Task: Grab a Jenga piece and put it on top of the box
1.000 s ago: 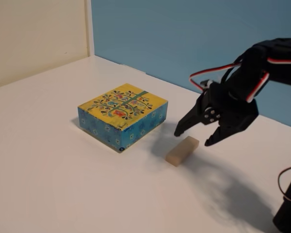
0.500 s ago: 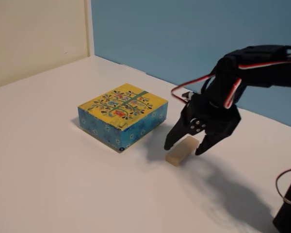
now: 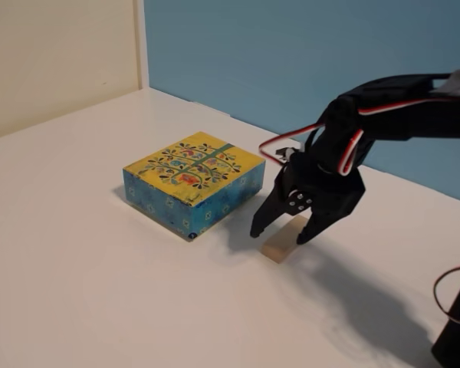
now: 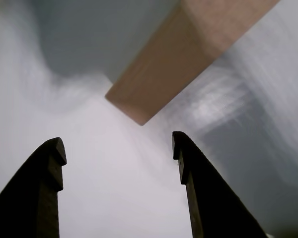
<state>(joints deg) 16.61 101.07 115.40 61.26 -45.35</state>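
White table (image 3: 77, 261), blue back wall (image 3: 291, 54); end effector (image 3: 278, 232) spread wide, empty, over Jenga piece (image 3: 280, 245).

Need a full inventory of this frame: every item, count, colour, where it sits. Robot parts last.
Jenga piece: 1, light tan wood, flat on the table right of the box in the fixed view, between the open fingers; fills the top of the wrist view.
box: 1, yellow top with dark tree-and-flower pattern, blue patterned sides, centre of the table, apart from the piece.
table: 1, white, fills the lower fixed view.
wall: blue panel behind, cream panel at left.
cable: 1, red, lower right edge.
arm: 1, black with red and white wires, entering from the right.
gripper: 1, black, open, tips low on either side of the piece.
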